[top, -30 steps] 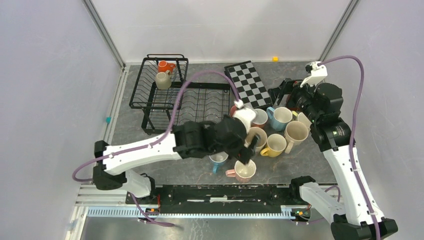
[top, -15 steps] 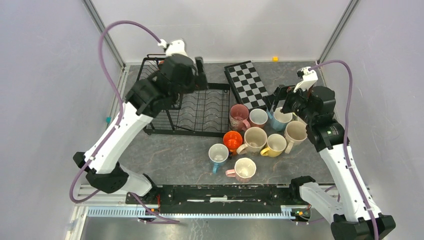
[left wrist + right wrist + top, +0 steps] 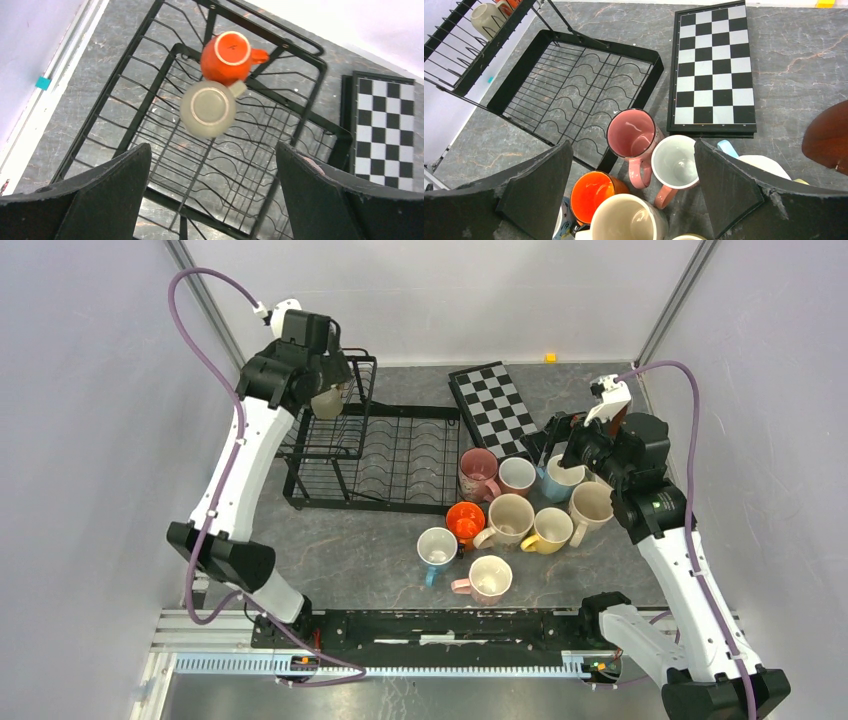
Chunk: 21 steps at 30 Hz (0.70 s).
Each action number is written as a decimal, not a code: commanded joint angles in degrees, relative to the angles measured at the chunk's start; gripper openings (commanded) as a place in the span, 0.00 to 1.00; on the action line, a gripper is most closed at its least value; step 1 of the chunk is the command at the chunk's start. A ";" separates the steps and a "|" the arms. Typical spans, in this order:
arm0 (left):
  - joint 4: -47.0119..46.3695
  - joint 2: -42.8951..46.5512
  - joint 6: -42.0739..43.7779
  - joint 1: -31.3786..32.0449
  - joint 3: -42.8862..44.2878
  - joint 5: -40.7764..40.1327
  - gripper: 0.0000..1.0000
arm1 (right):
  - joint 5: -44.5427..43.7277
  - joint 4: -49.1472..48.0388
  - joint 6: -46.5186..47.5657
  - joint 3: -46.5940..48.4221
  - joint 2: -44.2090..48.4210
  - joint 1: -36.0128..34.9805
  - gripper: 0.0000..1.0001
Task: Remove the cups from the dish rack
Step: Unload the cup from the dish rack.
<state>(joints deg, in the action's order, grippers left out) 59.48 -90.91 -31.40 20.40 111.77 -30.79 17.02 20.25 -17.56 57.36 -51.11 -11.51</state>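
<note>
The black wire dish rack [image 3: 400, 455] stands at the back left. In the left wrist view its basket part [image 3: 300, 115] holds two upside-down cups, an orange one [image 3: 226, 57] and a beige one [image 3: 207, 109]. My left gripper [image 3: 330, 380] hovers above them, open and empty [image 3: 212, 150]. Several cups stand on the table right of the rack, among them a pink one [image 3: 477, 472], an orange one [image 3: 465, 521] and a yellow one [image 3: 548, 529]. My right gripper [image 3: 545, 445] is open and empty [image 3: 632, 145] above the light blue cup.
A black-and-white checkerboard [image 3: 495, 408] lies at the back, right of the rack. The rack's flat tray part [image 3: 574, 90] holds nothing. Side walls stand close on both sides. A small yellow block [image 3: 550, 358] sits at the back wall.
My left arm left the cluster of cups, where an orange cup now stands, and swung back up over the rack's basket. The right arm shifted only slightly.
</note>
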 commanded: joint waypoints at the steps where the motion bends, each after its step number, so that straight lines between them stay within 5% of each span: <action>1: -1.61 -3.41 3.03 -4.40 2.37 4.39 1.00 | 1.76 -1.82 0.33 0.34 0.06 0.18 0.98; 21: 1.86 -14.44 11.79 -9.51 6.27 12.79 0.94 | 1.88 1.21 0.93 2.58 0.73 0.20 0.98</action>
<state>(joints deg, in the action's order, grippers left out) 60.49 -104.84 -24.62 11.27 116.75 -18.90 18.26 21.54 -17.47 57.41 -51.09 -11.51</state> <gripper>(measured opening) 0.947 0.982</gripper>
